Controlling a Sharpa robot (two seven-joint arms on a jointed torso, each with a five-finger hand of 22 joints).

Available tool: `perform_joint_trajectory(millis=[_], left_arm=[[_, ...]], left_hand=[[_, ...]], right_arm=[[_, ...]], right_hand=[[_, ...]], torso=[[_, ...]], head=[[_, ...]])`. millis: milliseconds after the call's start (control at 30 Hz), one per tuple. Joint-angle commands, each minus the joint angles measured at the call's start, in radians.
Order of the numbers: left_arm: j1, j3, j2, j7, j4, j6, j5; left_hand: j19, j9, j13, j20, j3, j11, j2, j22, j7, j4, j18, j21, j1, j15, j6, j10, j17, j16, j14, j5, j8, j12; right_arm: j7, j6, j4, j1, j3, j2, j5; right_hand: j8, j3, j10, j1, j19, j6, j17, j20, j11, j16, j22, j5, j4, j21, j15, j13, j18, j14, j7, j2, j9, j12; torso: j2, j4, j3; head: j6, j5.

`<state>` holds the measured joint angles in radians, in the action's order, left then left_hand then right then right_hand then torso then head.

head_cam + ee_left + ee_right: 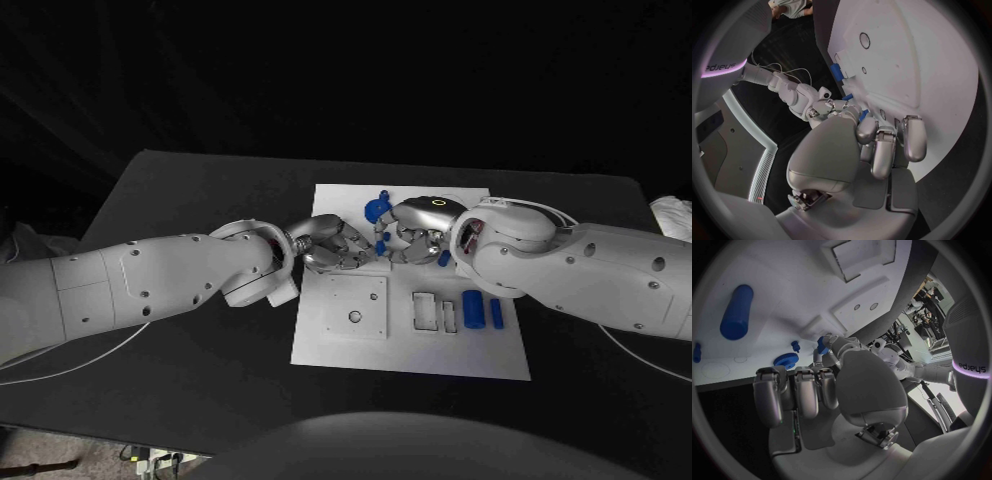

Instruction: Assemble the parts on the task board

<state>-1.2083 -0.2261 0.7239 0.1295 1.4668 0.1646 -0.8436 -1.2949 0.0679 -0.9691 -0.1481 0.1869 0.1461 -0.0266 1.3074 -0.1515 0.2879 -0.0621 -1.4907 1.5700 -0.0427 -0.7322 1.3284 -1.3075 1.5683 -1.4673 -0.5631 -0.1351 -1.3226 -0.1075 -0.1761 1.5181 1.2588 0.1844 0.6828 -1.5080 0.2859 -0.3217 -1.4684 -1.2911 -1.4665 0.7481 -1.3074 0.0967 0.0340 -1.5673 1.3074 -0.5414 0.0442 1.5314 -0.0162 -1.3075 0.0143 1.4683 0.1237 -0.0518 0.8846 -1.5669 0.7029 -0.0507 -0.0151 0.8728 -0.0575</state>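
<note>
Task board (411, 350) (white flat plate) is seen mid worktop (188, 200). Both hands are met over its far half, close together. Left hand (335, 245): fingers curled in toward the right hand; whether smth is pinched can't be told, contact zone is hidden. Right hand (418, 232): fingers curled too, blue bits are seen betw/around them in head view, but actual hold can't be told.

Parts look like small hard plastic pcs, prob light, stiff, a bit slick on silver fingertips; slipping or rolling is to be expected. Blue gear (786, 360) (toothed disc) lies flat on the board near the right hand's fingers; best taken by the rim, across the teeth. Small blue peg (795, 345) is just beside it. Blue cylinder (736, 312) lies on its side on the board, apart from the gear; likely rolls, should be pinched across the mid of its length. Two more blue cylinders (482, 310) are seen lying side by side at the board's near-right area, next to rectangular slots (430, 311). Square recess w/ round hole (355, 317) is seen near-left on board.
</note>
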Motion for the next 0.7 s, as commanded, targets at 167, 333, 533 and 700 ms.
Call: perform_joint_trajectory(millis=[167,333,533,700], left_arm=[[0.001,0.001,-0.006,0.005,-0.001,-0.027,0.0],[0.002,0.001,-0.008,0.007,-0.002,-0.024,0.0],[0.003,0.001,-0.003,0.007,-0.001,-0.017,0.0],[0.003,0.001,0.014,0.015,0.007,0.013,0.0]], left_hand=[[0.009,0.0,-0.602,0.003,0.008,-0.074,-0.002,0.028,0.001,-0.001,-0.002,0.004,-0.01,0.009,0.002,0.242,-0.263,0.002,-0.104,0.006,0.005,-0.248],[0.011,0.0,-0.602,0.003,0.01,-0.074,-0.002,0.027,0.001,-0.001,-0.002,0.005,-0.011,0.01,0.002,0.242,-0.263,0.002,-0.104,0.006,0.006,-0.248],[0.013,-0.001,-0.602,0.004,0.013,-0.076,-0.001,0.027,0.004,-0.002,-0.003,0.006,-0.013,0.011,0.008,0.242,-0.263,0.002,-0.104,0.008,0.009,-0.248],[0.01,0.002,-0.602,0.005,0.016,-0.076,0.001,0.031,0.002,-0.002,-0.002,0.005,-0.016,0.012,-0.003,0.242,-0.263,0.002,-0.104,0.008,0.004,-0.248]], right_arm=[[-0.001,-0.01,-0.001,-0.003,0.0,-0.001,-0.004],[-0.002,-0.009,-0.002,-0.003,0.0,-0.002,-0.004],[-0.007,-0.001,-0.003,-0.004,0.0,0.0,-0.004],[-0.021,0.018,-0.004,-0.005,0.0,0.001,-0.016]], right_hand=[[0.003,-0.002,-0.102,0.006,-0.068,0.008,-0.263,0.003,0.008,-0.003,0.247,-0.004,-0.002,0.003,0.005,-0.263,-0.002,0.102,-0.001,0.009,0.0,-0.004],[0.003,-0.002,-0.102,0.006,-0.068,0.008,-0.263,0.003,0.008,-0.003,0.247,-0.004,-0.002,0.002,0.006,-0.263,-0.002,0.102,-0.001,0.01,0.0,-0.004],[0.005,-0.003,-0.102,0.005,-0.068,0.011,-0.263,0.004,0.009,-0.003,0.247,-0.004,-0.003,0.002,0.006,-0.263,-0.002,0.102,-0.002,0.011,0.0,-0.004],[0.006,-0.005,-0.102,0.002,-0.066,0.012,-0.263,0.004,0.009,-0.003,0.246,-0.005,-0.008,0.0,0.007,-0.263,-0.001,0.102,-0.001,0.011,-0.001,-0.004]], torso=[[0.0,0.0001,0.0001],[-0.001,0.0002,0.0001],[0.0,0.0003,-0.0003],[-0.001,-0.0009,-0.001]], head=[[0.0,0.0],[0.0,-0.001],[0.0,-0.002],[0.0,0.001]])
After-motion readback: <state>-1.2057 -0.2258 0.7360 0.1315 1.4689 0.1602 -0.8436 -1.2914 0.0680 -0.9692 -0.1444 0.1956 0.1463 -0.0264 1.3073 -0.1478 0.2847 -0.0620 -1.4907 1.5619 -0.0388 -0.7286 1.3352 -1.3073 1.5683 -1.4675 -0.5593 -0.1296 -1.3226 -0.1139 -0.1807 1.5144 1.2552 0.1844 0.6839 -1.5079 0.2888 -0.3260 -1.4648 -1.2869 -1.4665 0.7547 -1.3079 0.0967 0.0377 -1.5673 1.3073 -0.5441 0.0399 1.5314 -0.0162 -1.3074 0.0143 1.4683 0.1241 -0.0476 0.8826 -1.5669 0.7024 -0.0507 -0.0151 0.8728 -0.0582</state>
